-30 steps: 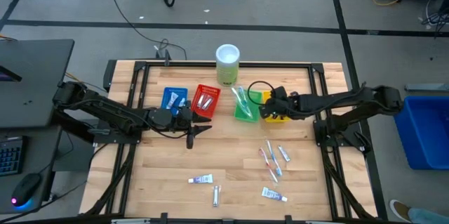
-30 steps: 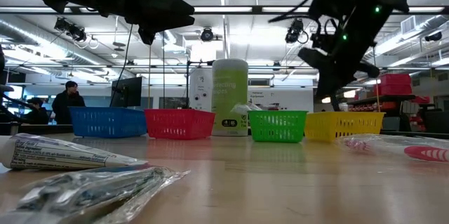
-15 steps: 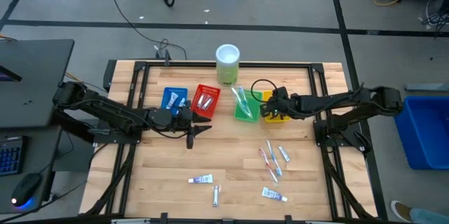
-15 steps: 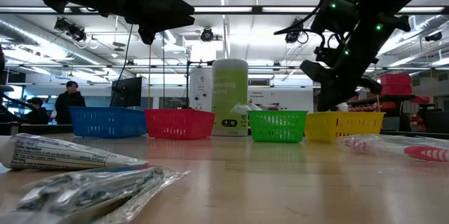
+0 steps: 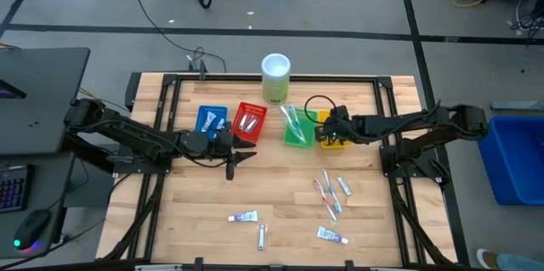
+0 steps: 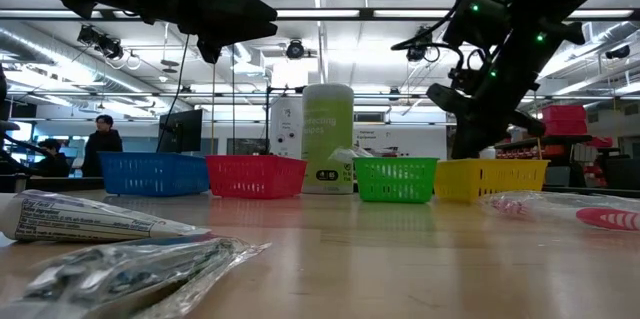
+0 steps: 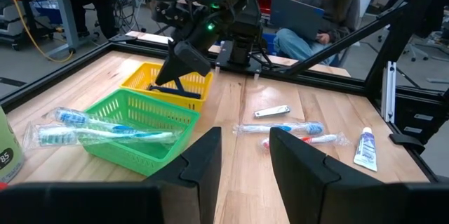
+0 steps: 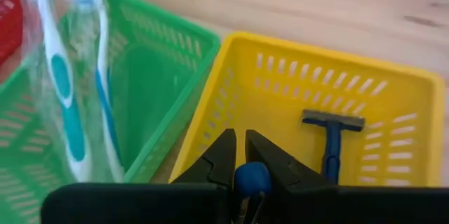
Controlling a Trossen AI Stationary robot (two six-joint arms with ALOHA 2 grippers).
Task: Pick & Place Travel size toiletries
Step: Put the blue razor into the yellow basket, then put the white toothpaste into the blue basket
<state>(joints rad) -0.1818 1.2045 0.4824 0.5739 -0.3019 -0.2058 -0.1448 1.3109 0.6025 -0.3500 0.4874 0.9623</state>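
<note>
Right hand (image 8: 240, 155) grips a razor (image 8: 251, 179) over the yellow tray (image 8: 365, 104)

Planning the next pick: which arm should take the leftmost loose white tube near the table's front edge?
Left. The left gripper hangs open and empty, nearer the white tube; the right gripper is over the yellow tray, shut on a blue item.
</note>
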